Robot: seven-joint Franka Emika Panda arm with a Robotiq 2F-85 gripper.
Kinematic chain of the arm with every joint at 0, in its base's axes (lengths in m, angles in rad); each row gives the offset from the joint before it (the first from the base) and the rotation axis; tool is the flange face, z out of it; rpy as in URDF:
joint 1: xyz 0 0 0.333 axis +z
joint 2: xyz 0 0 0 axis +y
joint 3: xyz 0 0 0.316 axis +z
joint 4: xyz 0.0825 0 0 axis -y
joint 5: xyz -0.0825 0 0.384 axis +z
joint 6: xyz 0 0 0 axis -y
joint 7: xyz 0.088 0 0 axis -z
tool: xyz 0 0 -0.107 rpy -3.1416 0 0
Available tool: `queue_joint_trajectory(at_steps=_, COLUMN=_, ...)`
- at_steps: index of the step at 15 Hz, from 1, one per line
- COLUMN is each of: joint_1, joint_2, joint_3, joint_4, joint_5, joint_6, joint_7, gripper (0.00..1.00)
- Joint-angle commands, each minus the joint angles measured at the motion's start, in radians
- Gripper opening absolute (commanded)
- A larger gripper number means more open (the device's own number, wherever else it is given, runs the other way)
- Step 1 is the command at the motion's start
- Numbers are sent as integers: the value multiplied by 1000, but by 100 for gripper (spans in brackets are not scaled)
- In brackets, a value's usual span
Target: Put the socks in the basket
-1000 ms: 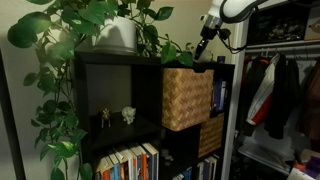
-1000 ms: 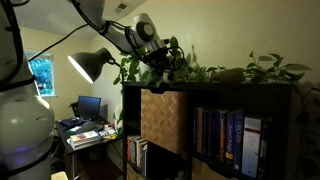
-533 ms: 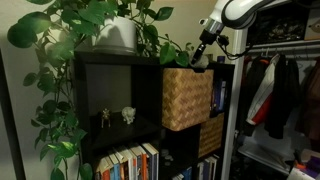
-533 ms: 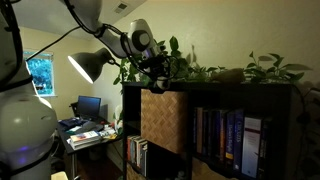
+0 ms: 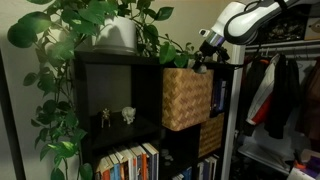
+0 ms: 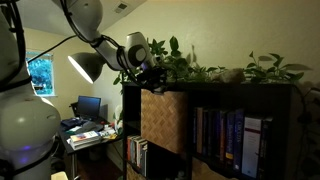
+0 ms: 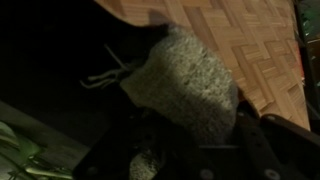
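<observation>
Lower now than a moment ago, my pincer (image 5: pixel 201 57) hangs just above the basket (image 5: pixel 186 97) in the shelf (image 5: pixel 120 60), half closed on a grey sock (image 7: pixel 185 85) to carry it there.

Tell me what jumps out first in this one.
The tan wicker basket in the black shelf's upper cubby stands out, with a big leafy plant on top of the shelf. By the basket's top edge, the gripper holds a speckled grey sock, seen close in the wrist view.
</observation>
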Motion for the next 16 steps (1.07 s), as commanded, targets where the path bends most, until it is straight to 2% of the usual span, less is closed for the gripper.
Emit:
queue_joint_trajectory(at_steps=1, joint_1=63, joint_2=12, joint_3=-49, joint_4=-53, joint_5=48, joint_6=60, joint_7=-90, gripper=14)
queue_joint_trajectory(at_steps=2, joint_1=72, joint_2=14, joint_3=-59, joint_4=-51, joint_5=52, joint_6=57, joint_7=-111, gripper=58)
queue_joint_trajectory(at_steps=4, joint_1=69, joint_2=16, joint_3=-63, joint_4=-41, joint_5=44, joint_6=53, joint_7=-130, gripper=59)
queue_joint_trajectory(at_steps=5, joint_1=68, joint_2=15, joint_3=-64, joint_4=-35, joint_5=39, joint_6=50, joint_7=-138, gripper=63)
queue_joint_trajectory(at_steps=10, joint_1=12, joint_2=-1, joint_3=-31, joint_4=9, joint_5=-17, joint_6=13, joint_7=-76, gripper=97)
queue_joint_trajectory(at_steps=12, joint_1=-15, joint_2=-5, joint_3=-12, joint_4=25, joint_5=-50, joint_6=3, joint_7=-32, gripper=100)
queue_joint_trajectory(at_steps=16, joint_1=-57, joint_2=-11, joint_3=30, joint_4=81, joint_5=-102, joint_6=-70, joint_7=92, gripper=100)
